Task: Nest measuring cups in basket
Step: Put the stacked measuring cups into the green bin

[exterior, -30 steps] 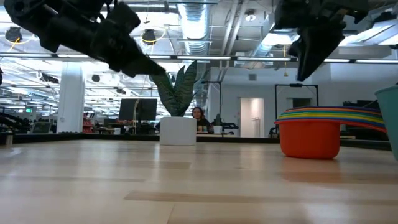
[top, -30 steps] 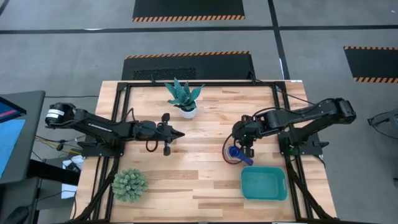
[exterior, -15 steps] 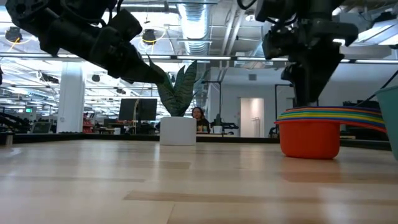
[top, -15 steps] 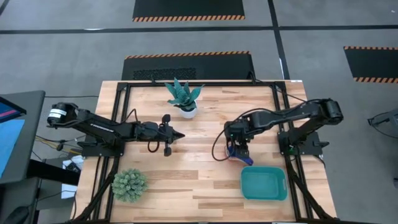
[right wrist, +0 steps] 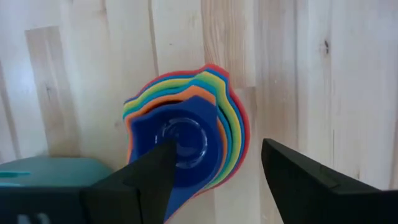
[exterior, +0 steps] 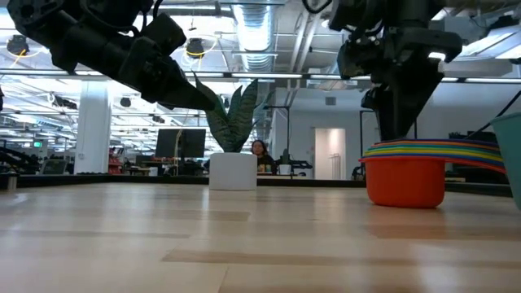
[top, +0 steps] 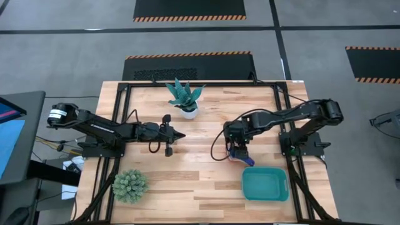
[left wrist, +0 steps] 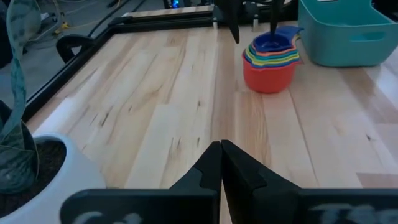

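**Operator:** With the wrist camera pointing straight down, I read the right gripper [right wrist: 214, 168] as spread wide: one finger [right wrist: 149, 171] sits over the blue inner cup, the other finger [right wrist: 311, 180] stands outside the red rim, clear of it. Nothing is pinched. In the low view the right gripper [exterior: 399, 122] hangs directly above the stack, tips at about rim level.

**Supervisor:** Location of the measuring cups?

**Operator:** The measuring cups [top: 237, 154] stand nested as one stack, red outermost and blue innermost, on the bench [top: 200, 181] right of its middle. From the left wrist view the stack [left wrist: 269, 62] sits upright on the wood, just beside the basket [left wrist: 345, 31] but outside it.

**Supervisor:** Basket position?

**Operator:** The basket [top: 265, 184] lies near the front right corner of the bench.

**Supervisor:** Left arm?

**Operator:** The left gripper [left wrist: 221, 165] has its fingers pressed together, holding nothing. It hovers over the left half of the bench [top: 178, 135], between the potted plant [top: 185, 97] at the rear edge and the round spiky plant [top: 130, 185] at the front left corner.
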You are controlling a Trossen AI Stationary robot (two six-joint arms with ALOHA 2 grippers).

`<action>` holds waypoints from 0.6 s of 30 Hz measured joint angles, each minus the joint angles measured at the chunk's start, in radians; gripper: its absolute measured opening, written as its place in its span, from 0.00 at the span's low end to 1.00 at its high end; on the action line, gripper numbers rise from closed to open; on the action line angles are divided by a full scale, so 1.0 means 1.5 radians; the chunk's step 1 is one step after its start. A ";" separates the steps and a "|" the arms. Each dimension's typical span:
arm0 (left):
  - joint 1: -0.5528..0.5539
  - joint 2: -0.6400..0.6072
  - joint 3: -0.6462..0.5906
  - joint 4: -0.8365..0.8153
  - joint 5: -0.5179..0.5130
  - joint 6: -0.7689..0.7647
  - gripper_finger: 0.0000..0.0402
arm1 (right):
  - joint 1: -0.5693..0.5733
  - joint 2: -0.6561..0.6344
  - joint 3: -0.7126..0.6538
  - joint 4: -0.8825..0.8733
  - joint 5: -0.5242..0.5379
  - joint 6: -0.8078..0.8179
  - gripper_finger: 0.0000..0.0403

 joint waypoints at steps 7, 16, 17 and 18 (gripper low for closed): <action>0.000 0.000 0.000 0.002 -0.025 -0.001 0.00 | -0.016 0.003 0.000 -0.002 -0.031 -0.005 0.65; 0.000 0.000 0.000 0.000 -0.061 -0.023 0.00 | -0.048 0.003 -0.039 0.050 -0.065 -0.031 0.65; 0.000 0.000 0.000 0.001 -0.063 -0.027 0.00 | -0.054 0.003 -0.046 0.057 -0.078 -0.032 0.65; 0.000 0.000 0.000 0.001 -0.067 -0.028 0.00 | -0.058 0.003 -0.054 0.066 -0.088 -0.034 0.65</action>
